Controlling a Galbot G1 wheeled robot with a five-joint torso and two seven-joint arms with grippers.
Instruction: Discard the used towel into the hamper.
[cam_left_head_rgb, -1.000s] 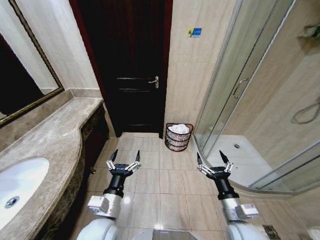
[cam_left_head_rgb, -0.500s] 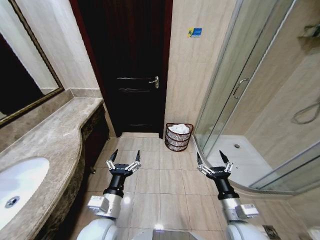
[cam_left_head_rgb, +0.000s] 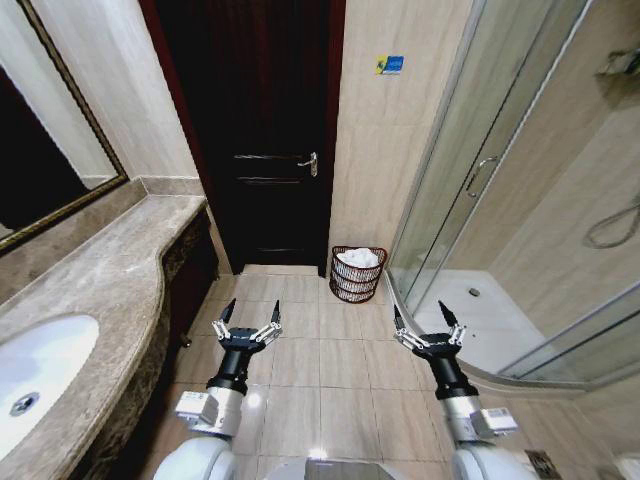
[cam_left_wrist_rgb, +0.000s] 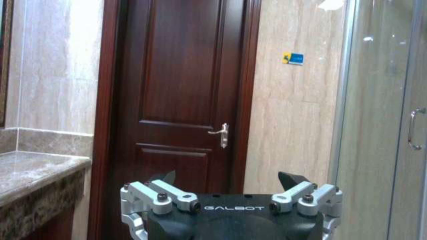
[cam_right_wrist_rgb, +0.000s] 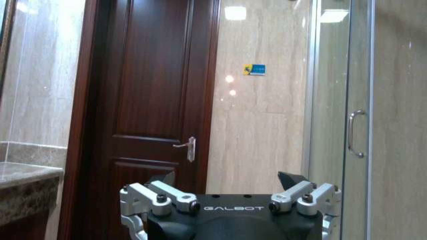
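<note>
From the head view there are two grippers, one hamper, one door and one sink. The left gripper (cam_left_head_rgb: 248, 318) hangs low over the floor with its two fingers spread wide and nothing between them. The right gripper (cam_left_head_rgb: 428, 322) hangs the same way on the other side, fingers spread wide and holding nothing. The hamper (cam_left_head_rgb: 357, 275) stands on the floor at the far wall, just beside the dark door (cam_left_head_rgb: 262, 130) and close to the corner of the glass shower (cam_left_head_rgb: 470, 180). It is well apart from both grippers. One white towel (cam_left_head_rgb: 360, 257) lies inside it, showing at the top. The floor (cam_left_head_rgb: 300, 360) is made of pale shiny tiles. A brown stone counter (cam_left_head_rgb: 100, 290) runs along the left, with one white sink (cam_left_head_rgb: 35, 375) set in it and a mirror (cam_left_head_rgb: 40, 150) above. One small blue sign (cam_left_head_rgb: 389, 64) is on the wall.

From the left wrist view the left gripper (cam_left_wrist_rgb: 227, 185) points at the door (cam_left_wrist_rgb: 180, 100), its two fingers wide apart. One silver door handle (cam_left_wrist_rgb: 221, 134) shows, and the blue sign (cam_left_wrist_rgb: 292, 58).

From the right wrist view the right gripper (cam_right_wrist_rgb: 227, 184) has its two fingers wide apart too. There is the door (cam_right_wrist_rgb: 153, 100), the blue sign (cam_right_wrist_rgb: 253, 69) and one long handle (cam_right_wrist_rgb: 353, 133) on the shower glass.
</note>
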